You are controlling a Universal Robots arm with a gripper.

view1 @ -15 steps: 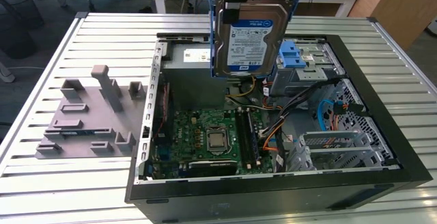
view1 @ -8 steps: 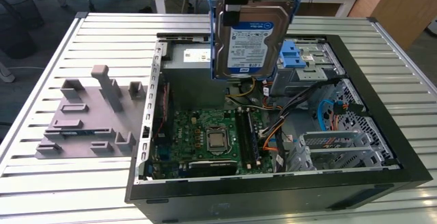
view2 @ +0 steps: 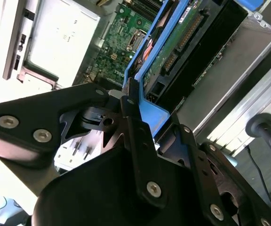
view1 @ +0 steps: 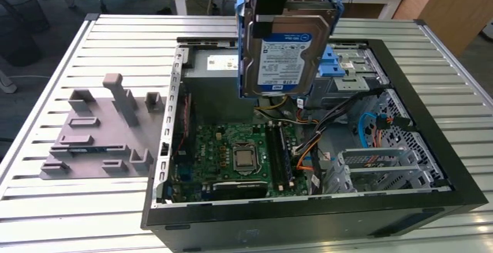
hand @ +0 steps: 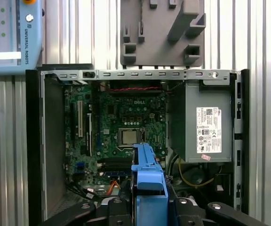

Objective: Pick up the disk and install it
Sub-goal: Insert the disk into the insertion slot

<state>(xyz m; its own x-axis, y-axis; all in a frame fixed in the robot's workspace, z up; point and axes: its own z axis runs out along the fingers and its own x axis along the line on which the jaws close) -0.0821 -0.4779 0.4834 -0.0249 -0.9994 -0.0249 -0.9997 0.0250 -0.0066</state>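
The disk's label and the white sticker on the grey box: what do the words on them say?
Blue-and-white label on the disk: rows of print and a barcode, too small to read.
White sticker on the grey power supply: fine print and little symbols, too small to read.
No words on either can be quoted.
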